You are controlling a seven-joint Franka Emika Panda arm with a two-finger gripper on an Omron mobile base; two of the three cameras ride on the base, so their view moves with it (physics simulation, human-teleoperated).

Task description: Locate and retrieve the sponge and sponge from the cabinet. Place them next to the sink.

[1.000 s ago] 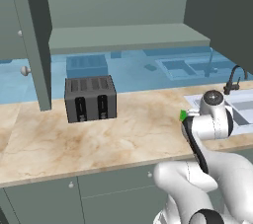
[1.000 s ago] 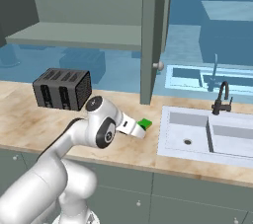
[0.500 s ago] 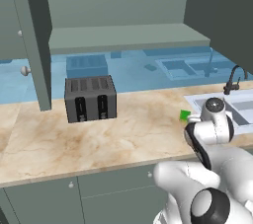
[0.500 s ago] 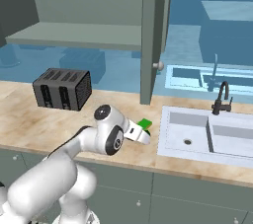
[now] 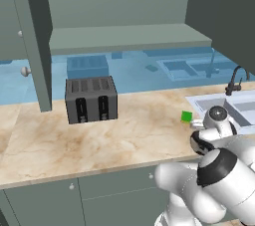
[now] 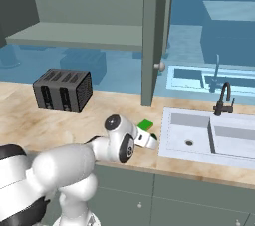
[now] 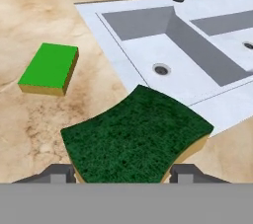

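Now, by view:
Left base view: the arm has lowered toward the surface (image 5: pixel 99 140) since a second ago; bright green sponge (image 5: pixel 186 116) lies near the sink (image 5: pixel 234 108); cabinet (image 5: pixel 124 36) shelf bare; toaster (image 5: pixel 91 99) well apart.
Right base view: wrist has dropped beside the sink's left rim, just next to the green sponge; door open.
Hand view: end effector (image 7: pixel 122 172) pinching the dark-topped sponge (image 7: pixel 136 136), which bows between the fingertips (image 7: pixel 187 172), overhanging the sink rim; green one well apart.
Meaning: first sponge placed; second nearing set-down, judged.
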